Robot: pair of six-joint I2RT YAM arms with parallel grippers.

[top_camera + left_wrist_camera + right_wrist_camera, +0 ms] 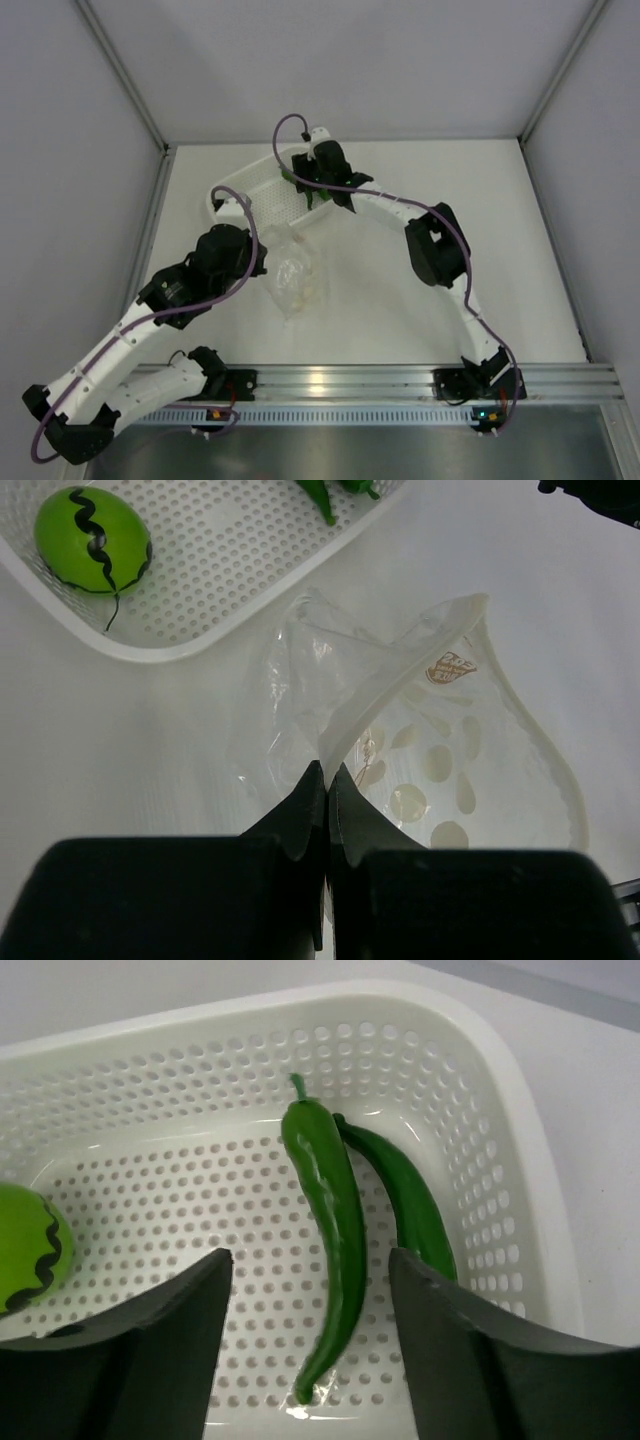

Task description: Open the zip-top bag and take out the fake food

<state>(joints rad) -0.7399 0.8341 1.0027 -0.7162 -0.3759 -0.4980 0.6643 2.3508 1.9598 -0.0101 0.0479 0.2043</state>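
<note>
The zip-top bag [440,750] hangs crumpled, open and empty above the table, in front of the white basket [180,645]. My left gripper [328,775] is shut on the bag's near edge; in the top view this gripper [262,262] sits at the left of the bag [297,275]. The lime-green ball [92,540] with dark wavy marks lies in the basket. My right gripper [310,1255] is open and empty, hovering over two dark green pods [330,1210] [410,1200] that lie side by side on the basket floor. The ball [25,1250] shows at the left edge of the right wrist view.
The white perforated basket [262,192] stands at the back of the table, left of centre, with the right arm's wrist [330,165] over its right end. Grey enclosure walls surround the table. The aluminium rail [340,382] runs along the near edge.
</note>
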